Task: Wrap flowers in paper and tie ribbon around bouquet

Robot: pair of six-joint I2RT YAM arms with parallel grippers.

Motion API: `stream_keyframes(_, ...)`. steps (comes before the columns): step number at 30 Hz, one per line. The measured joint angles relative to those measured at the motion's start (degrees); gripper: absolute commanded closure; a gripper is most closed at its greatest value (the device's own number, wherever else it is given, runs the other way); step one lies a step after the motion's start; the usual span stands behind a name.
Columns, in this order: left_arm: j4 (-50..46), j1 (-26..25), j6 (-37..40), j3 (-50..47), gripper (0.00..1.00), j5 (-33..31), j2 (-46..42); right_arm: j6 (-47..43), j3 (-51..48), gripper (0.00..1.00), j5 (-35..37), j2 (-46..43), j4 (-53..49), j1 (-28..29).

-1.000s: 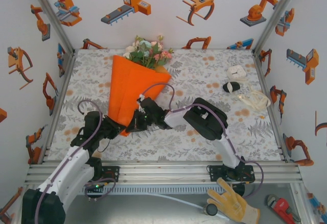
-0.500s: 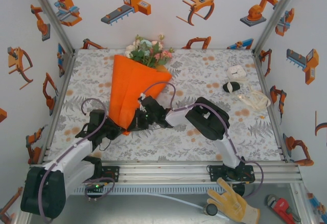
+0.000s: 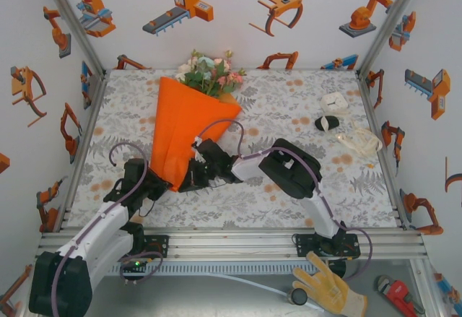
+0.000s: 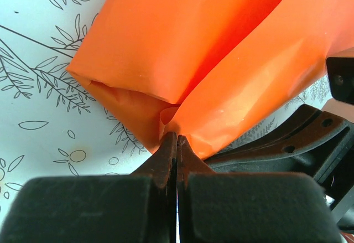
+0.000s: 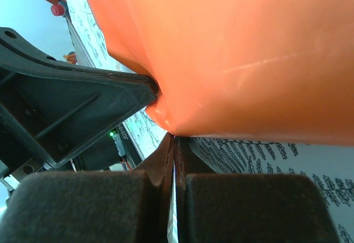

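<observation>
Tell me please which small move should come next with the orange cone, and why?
Probably the right pincer should let go and head for the ribbon, while the left pincer holds on. Both are shut on the narrow tip of the paper cone, the flowers are already wrapped, and the ribbon lies loose on the far right of the table.

The matte orange paper cone (image 3: 184, 126) lies flat, narrow tip nipped by the left pincer (image 4: 177, 139), touching the right pincer (image 5: 174, 141), pink-white blossoms (image 3: 209, 71) at the far end.

Open table (image 3: 289, 107) between bouquet (image 3: 184, 126) and box (image 3: 334, 102), oval (image 3: 327, 123), ribbon (image 3: 357, 142) far right.
</observation>
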Motion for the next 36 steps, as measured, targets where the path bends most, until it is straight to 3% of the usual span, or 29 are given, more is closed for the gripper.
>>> stream_keyframes(5,0.02,0.00,0.00,0.00,0.99,0.00,0.00,-0.46,-3.43,0.97,2.40,-4.85,-1.53,-1.20)
stream_keyframes(11,-0.31,0.00,0.00,0.00,1.00,0.00,-0.28,2.25,-6.19,0.97,5.68,-8.76,4.98,-9.01)
stream_keyframes(15,-0.96,0.00,0.00,-0.04,0.99,-0.02,-0.76,4.92,-6.32,0.97,7.13,-6.64,9.60,-13.16)
stream_keyframes(24,-1.44,0.04,-0.02,-0.26,1.00,-0.15,-1.49,8.46,-5.46,0.97,6.82,1.55,16.20,-14.38)
stream_keyframes(36,-3.10,0.04,0.00,-0.31,1.00,-0.68,-2.80,10.56,-3.23,0.97,11.23,3.26,17.27,-25.64)
